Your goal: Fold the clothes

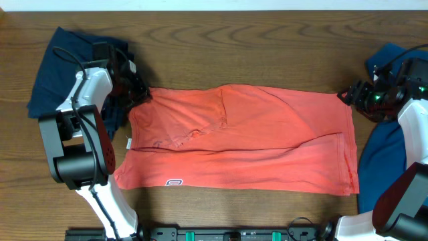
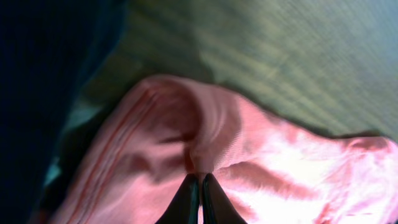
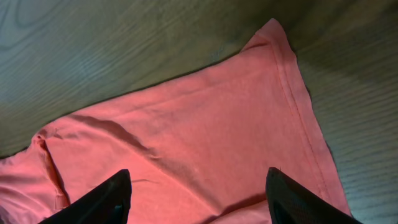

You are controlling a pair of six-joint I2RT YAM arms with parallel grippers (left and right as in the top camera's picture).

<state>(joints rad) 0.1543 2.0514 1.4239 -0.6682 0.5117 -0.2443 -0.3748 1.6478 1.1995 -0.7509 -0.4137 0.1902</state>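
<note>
Left tool (image 2: 200, 178) pinches coral T-shirt (image 1: 241, 137); long axis left-right, hem rightward.

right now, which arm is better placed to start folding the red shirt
Left. The left gripper is shut on the coral shirt at its far left corner, with fabric pinched. The right gripper hangs open above the far right corner, holding nothing.

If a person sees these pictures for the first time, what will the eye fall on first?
First the coral-red T-shirt, partly folded across the middle of the wooden table. The left end effector is shut on a pinch of cloth at its far left corner; the right end effector hangs open over the far right corner. A dark navy garment lies far left, a blue garment at the right edge.
</note>
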